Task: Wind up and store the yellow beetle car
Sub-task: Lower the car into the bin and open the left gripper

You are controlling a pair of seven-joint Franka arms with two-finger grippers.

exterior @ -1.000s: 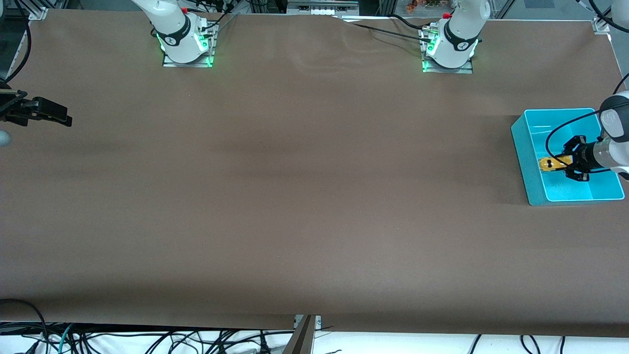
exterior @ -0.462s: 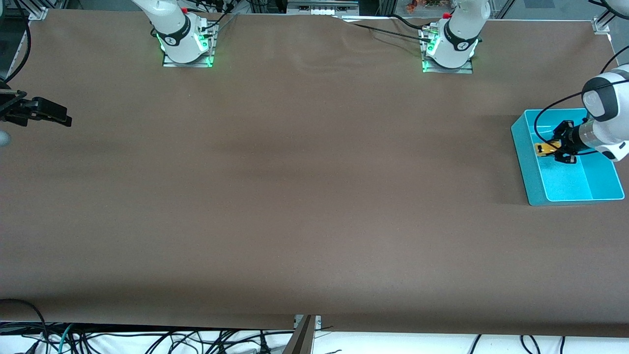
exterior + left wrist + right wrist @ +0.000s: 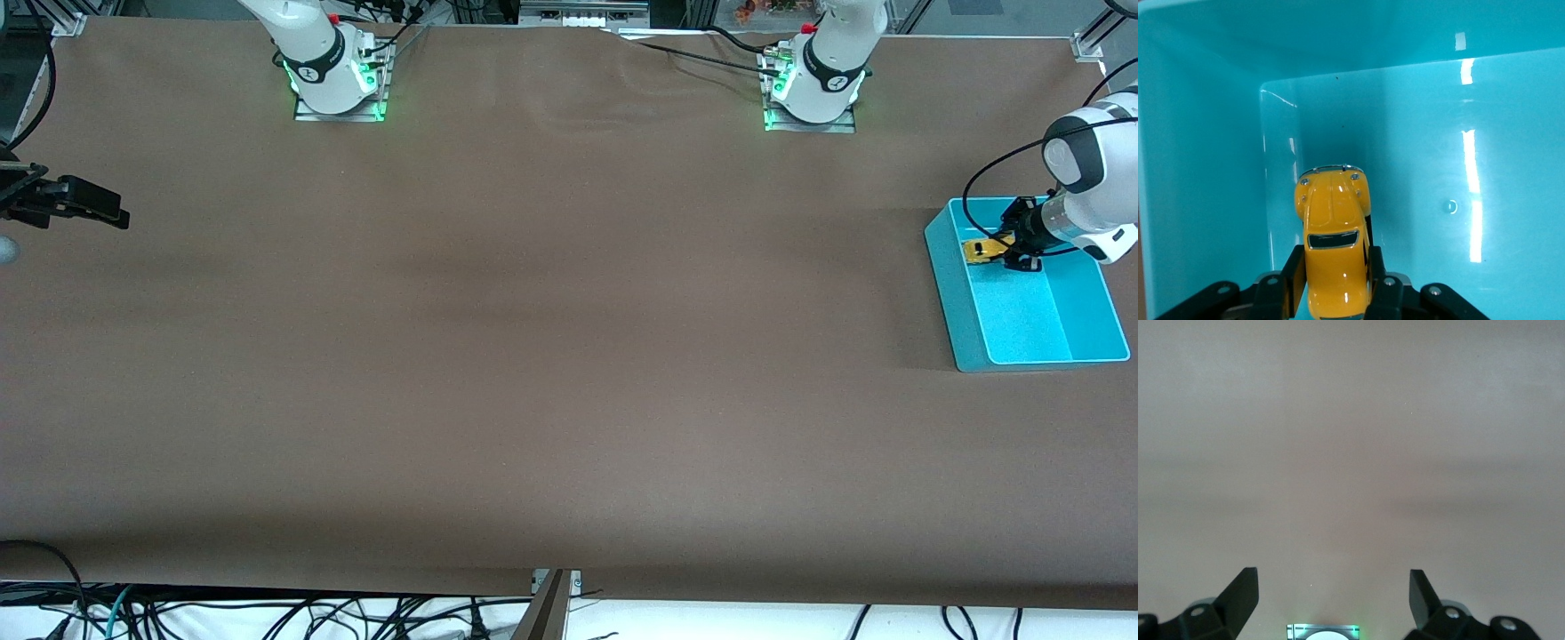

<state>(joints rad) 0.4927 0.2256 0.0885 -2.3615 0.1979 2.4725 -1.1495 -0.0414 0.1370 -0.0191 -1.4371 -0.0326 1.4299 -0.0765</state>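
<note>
1. The yellow beetle car (image 3: 1332, 247) is tiny, with a round, shiny, hard shell. It looks light, and its smooth top could slip.
2. The best place to hold it is on its two flat sides, just as it is held here. The domed roof looks too slippery to pinch.
3. The left gripper (image 3: 1333, 283) is closed snugly on the car's sides, one black finger (image 3: 1293, 277) on each side. The nose of the car pokes out past the fingers.
4. In the front view the car (image 3: 981, 251) shows at the right edge of the frame, inside the teal bin (image 3: 944, 267). It sits in the bin's upper part, close to the wall at the upper left of the bin.
5. It is hard to tell if the wheels touch the bin's floor yet. The car looks low and close to it.
6. The walls of the bin stand close on two sides of the car, so the fingers have little room there. The rest of the bin's floor is open.
7. The right gripper (image 3: 84, 203) waits at the left edge of the front view, over the brown table (image 3: 533, 356). Its fingers are spread wide and hold nothing.
8. The middle of the table gives lots of room for moving.
</note>
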